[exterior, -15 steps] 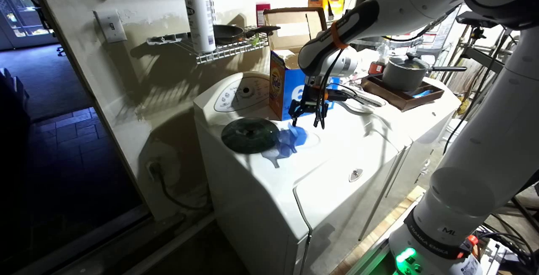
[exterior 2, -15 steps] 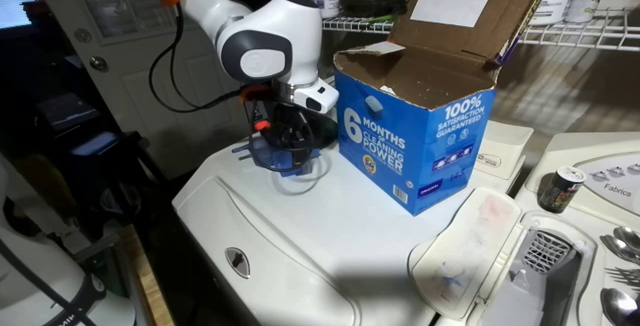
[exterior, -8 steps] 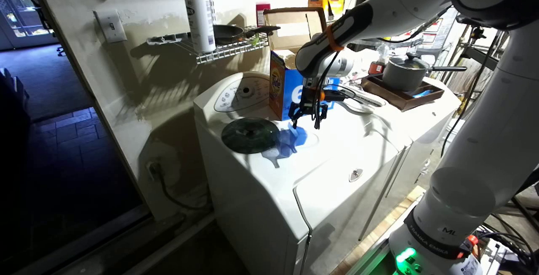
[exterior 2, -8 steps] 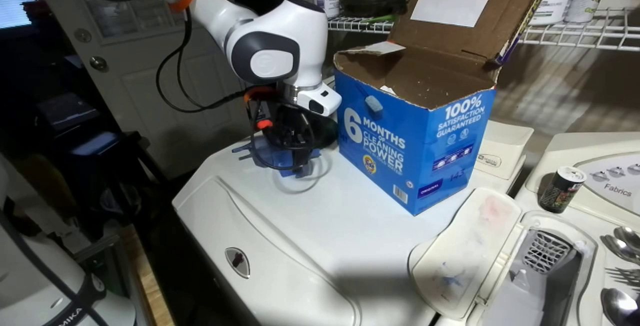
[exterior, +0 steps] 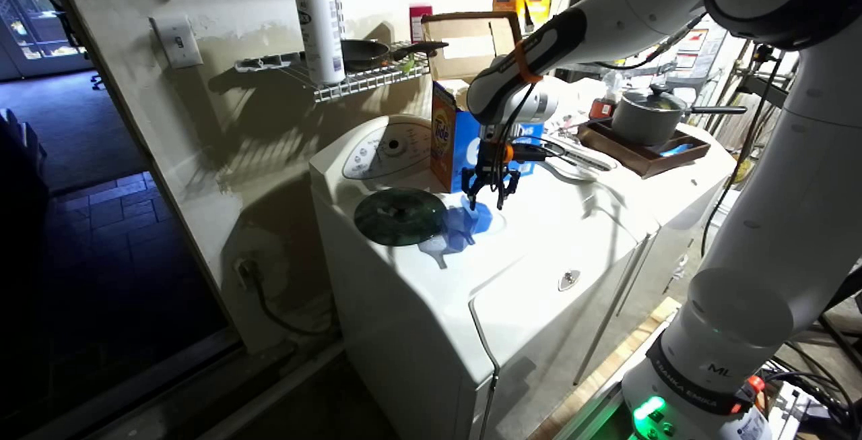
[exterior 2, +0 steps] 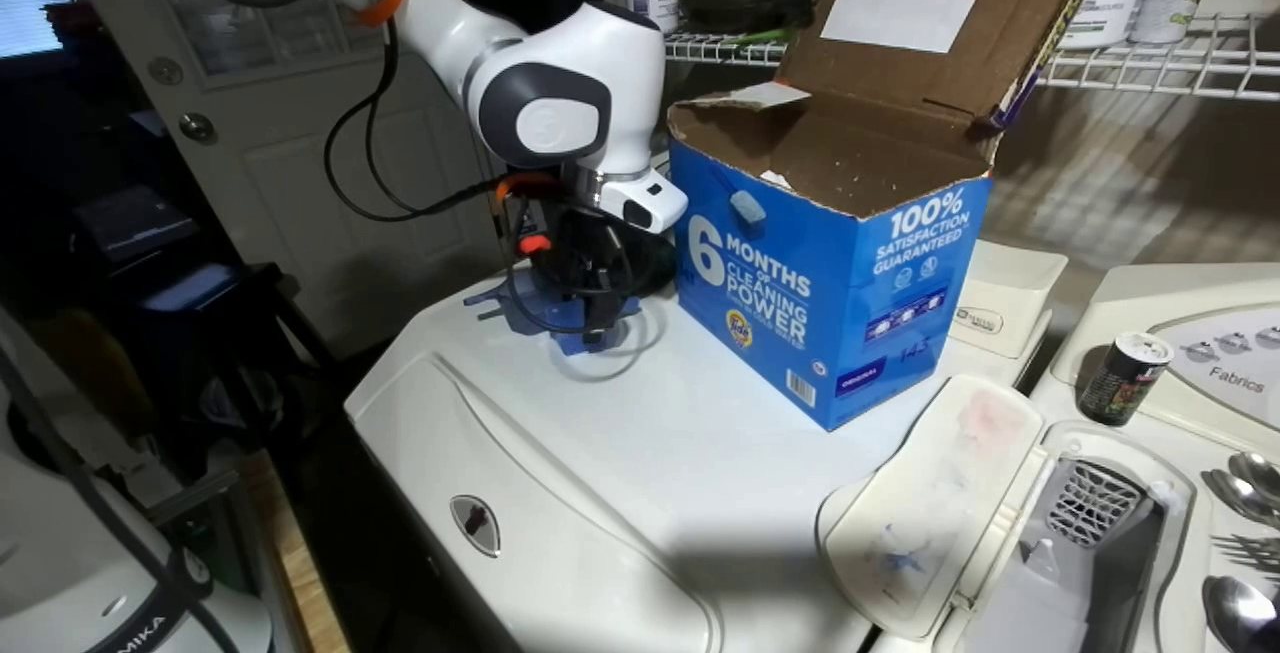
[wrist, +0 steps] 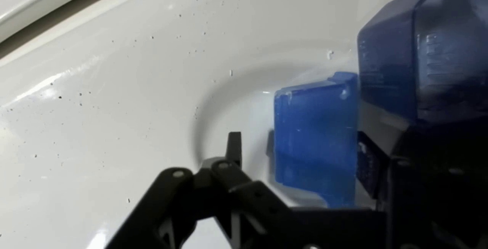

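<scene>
My gripper [wrist: 301, 151] is open in the wrist view, with a translucent blue plastic piece [wrist: 316, 127] between its fingers. One finger [wrist: 234, 148] stands clear of the piece. The finger on its far side [wrist: 370, 163] is beside or against its edge; I cannot tell if they touch. A larger clear blue plastic part [wrist: 438, 50] adjoins the piece. In both exterior views the gripper [exterior: 487, 204] is low over the white machine top [exterior: 532, 251], above the blue piece [exterior: 480, 216]. The gripper [exterior 2: 592, 325] partly hides the blue plastic [exterior 2: 530, 308].
A dark round disc [exterior: 399, 216] lies beside the blue plastic. A blue Tide box [exterior 2: 770, 283] with its lid up stands close to the arm. A pot [exterior: 646, 116] in a brown tray [exterior: 646, 160], a can [exterior 2: 1122, 380] and an open cream container [exterior 2: 930, 503] stand farther along.
The arm has shifted slightly and the gripper has come a little lower over the blue piece. The fingertips look nearer together in an exterior view; turning or closing, I cannot tell. The blue plastic looks unmoved.
</scene>
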